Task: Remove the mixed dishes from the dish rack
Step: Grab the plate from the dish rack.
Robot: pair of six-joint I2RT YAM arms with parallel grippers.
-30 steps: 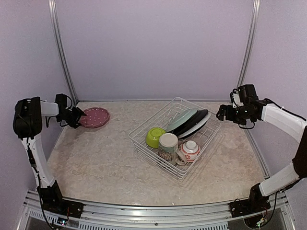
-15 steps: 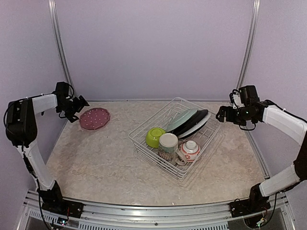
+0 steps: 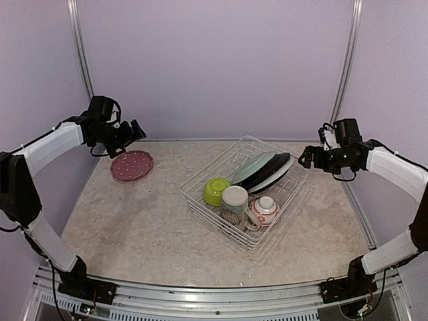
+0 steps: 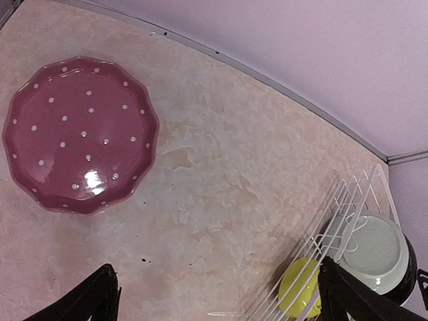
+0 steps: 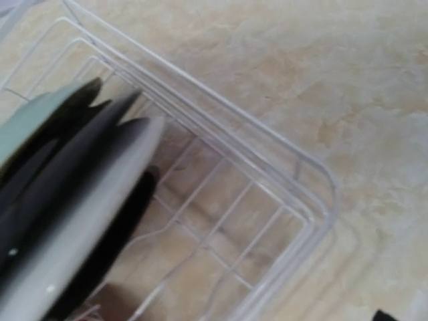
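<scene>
Up at the far left, raised above the worktop [image 3: 134,227] and close to the back wall: the left end effector [image 3: 134,130], spread wide, gripping nothing. Just below and in front of it, flat on the worktop and well apart from every other dish: the red dotted plate [image 3: 132,164], face up, with a scalloped rim, touched by neither finger. From the left wrist, that plate at upper left and the two dark fingers [image 4: 93,301] far apart at the bottom corners, bare mottled surface between them, with the rack's wires and the lime-green bowl by the right one. Right of centre, set at an angle: the white wire dish rack [image 3: 194,200]. In its far half, leaning on edge among the tines and packed close together: pale green plate [image 3: 253,166] outermost on the left, then black plate [image 3: 267,171], then white plate [image 3: 277,179]. In its near half: lime-green bowl [image 3: 216,190] tilted at the left, cream patterned mug [image 3: 235,198] just beside it, white-and-red small bowl [image 3: 265,209] at the right, close against the mug. Off the rack's far right corner, raised above the worktop: the right end effector [image 3: 305,158], jaws wide, empty, pointed toward the rack. From the right wrist, blurred: the rack's corner and the plate edges below, with only a sliver of one finger at the lower right edge.
</scene>
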